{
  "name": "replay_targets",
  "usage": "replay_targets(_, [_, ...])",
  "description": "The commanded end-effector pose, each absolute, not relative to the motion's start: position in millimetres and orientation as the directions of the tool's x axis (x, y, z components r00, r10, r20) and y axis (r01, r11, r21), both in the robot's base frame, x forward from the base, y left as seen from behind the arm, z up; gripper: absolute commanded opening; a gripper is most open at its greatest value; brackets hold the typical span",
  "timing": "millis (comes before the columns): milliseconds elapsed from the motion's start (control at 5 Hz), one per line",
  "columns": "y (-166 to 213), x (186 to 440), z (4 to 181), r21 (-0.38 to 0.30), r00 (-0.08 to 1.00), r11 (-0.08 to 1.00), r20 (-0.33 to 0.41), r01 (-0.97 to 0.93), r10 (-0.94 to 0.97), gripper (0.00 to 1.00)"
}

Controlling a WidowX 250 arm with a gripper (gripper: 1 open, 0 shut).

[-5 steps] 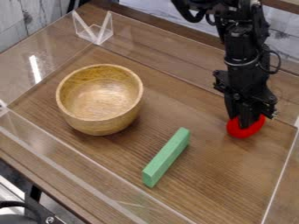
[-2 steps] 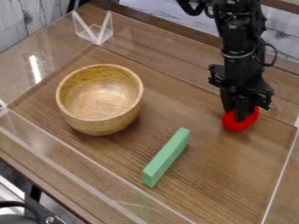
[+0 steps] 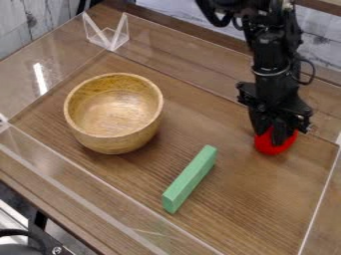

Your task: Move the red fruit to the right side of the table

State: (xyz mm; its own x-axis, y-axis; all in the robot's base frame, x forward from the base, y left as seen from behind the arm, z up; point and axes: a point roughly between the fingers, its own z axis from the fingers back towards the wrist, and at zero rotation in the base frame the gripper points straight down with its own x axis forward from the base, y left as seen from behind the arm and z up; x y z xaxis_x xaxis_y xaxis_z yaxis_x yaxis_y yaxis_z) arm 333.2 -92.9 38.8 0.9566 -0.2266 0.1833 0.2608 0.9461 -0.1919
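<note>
Evidently the table (image 3: 147, 169) spans the frame, the fruit's destination being its right side. At centre right, the black gripper (image 3: 277, 125) reaches down over the red fruit (image 3: 273, 141), presumably to set it there; I cannot tell whether its fingers grip. Both sit slightly left of their earliest spot.

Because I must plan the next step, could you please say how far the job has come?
The red fruit already lies at the table's right side in the picture. The gripper is right at it; whether it still grips, I cannot tell. Probably only releasing, if needed, and withdrawing are left.
</note>
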Motion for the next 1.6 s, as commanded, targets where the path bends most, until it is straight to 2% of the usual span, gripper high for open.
replay_targets(0, [-75.9,327.4,48.6,-0.186,0.956,0.951,0.209,0.245,-0.205,1.00])
replay_targets(200, [-63.8,319.0,60.9,-0.184,0.957,0.955,0.222,0.231,-0.189,1.00])
replay_targets(600, [-64.1,318.6,96.9,-0.169,0.962,0.982,0.270,0.084,-0.036,1.00])
replay_targets(1000, [-72.0,328.8,130.3,-0.167,0.943,0.967,0.303,0.193,-0.136,1.00])
replay_targets(1200, [-73.6,331.9,141.0,-0.164,0.929,0.955,0.320,0.247,-0.185,1.00])
replay_targets(1400, [-75.2,331.1,132.2,-0.166,0.938,0.967,0.320,0.193,-0.133,1.00])
